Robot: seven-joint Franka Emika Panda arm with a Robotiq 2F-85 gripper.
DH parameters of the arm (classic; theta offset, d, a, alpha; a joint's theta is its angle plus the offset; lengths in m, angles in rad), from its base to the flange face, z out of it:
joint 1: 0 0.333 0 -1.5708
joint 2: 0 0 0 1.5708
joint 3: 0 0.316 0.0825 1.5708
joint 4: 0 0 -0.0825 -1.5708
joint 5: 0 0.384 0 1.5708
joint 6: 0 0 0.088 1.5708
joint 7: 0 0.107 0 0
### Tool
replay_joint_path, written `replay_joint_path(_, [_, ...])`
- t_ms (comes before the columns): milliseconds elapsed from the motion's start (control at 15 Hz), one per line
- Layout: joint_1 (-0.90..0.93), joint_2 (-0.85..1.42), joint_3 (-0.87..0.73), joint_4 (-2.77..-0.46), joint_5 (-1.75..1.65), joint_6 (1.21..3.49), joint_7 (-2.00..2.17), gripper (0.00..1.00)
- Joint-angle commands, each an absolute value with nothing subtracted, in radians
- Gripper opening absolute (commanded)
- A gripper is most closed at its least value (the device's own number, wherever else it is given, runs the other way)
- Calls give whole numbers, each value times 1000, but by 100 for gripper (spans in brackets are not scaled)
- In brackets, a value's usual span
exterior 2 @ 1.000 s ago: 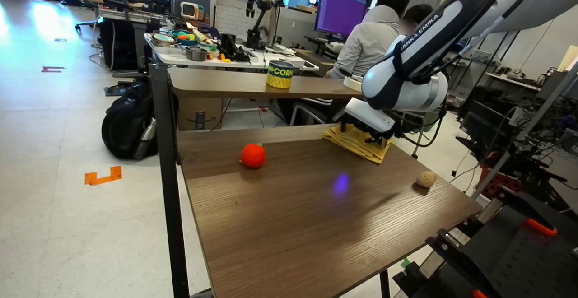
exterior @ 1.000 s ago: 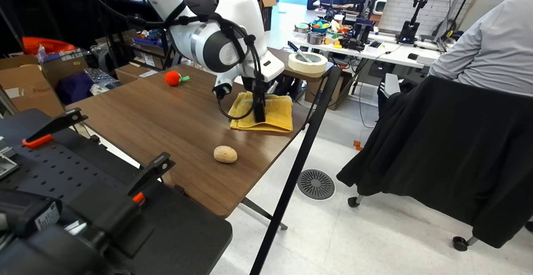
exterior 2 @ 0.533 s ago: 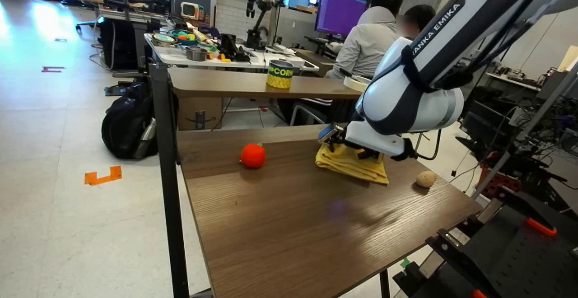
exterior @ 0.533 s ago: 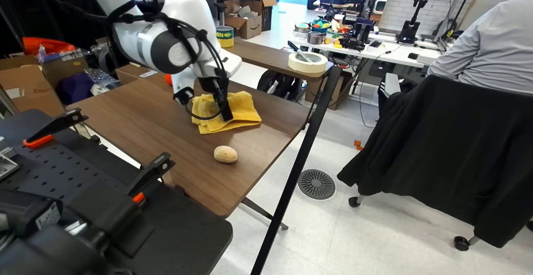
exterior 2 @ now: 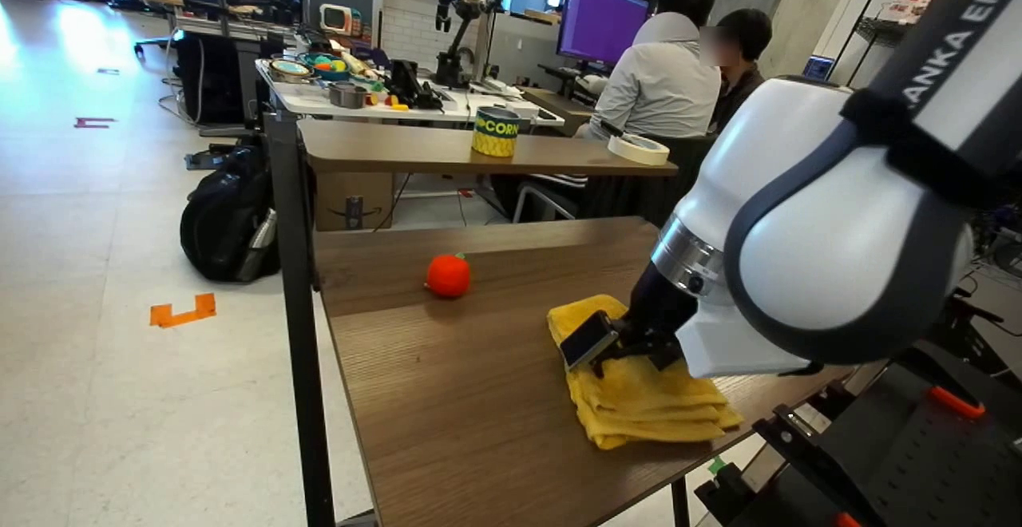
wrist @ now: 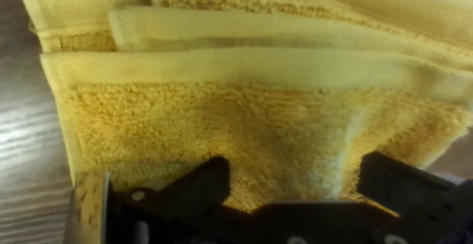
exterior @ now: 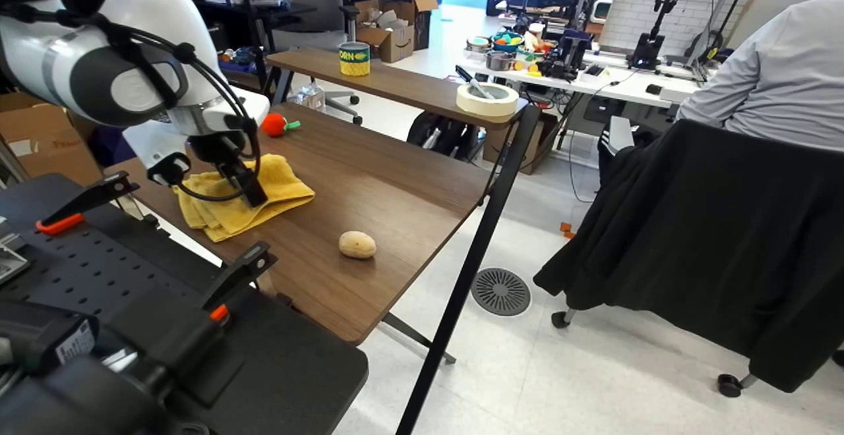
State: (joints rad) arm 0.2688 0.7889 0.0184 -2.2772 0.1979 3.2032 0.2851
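Observation:
A folded yellow towel [exterior: 283,188] lies on the brown table [exterior: 323,283] near its edge by the black perforated board. My gripper [wrist: 294,166] points down onto the towel with its jaws wide apart. Towel fabric [wrist: 155,122] fills the gap between the dark fingers [wrist: 207,181] without being pinched, and the tips appear to press on its top. Several folded layers and hemmed edges show in the wrist view. In an exterior view the gripper [exterior 2: 631,355] sits over the middle of the towel [exterior 2: 655,407], partly covered by the wrist.
A potato-like object [exterior: 357,244] and a red-orange round plush [exterior 2: 448,275] rest on the table. A raised shelf [exterior 2: 383,148] carries a corn can [exterior 2: 495,132] and a tape roll [exterior: 486,101] with a marker. Clamps [exterior: 244,270] grip the perforated board's edge. A black post [exterior: 475,257] stands beside the table.
Gripper and towel have slid together across the table toward the perforated board, the towel turning somewhat. The arm now hides the potato-like object in an exterior view. The jaws stayed apart.

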Motion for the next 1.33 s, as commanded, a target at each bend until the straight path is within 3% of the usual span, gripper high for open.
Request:
replay_joint_path(0, [337, 766, -56, -2317, 186, 3105, 263, 100])
replay_joint_path(533, [347, 849, -284, -2163, 203, 3001, 401, 100])
replay_joint_path(867, [386, 886, -253, -2143, 161, 2985, 390, 100])
replay_joint_path(1267, [503, 839, -136, -2228, 117, 3121, 352, 100])
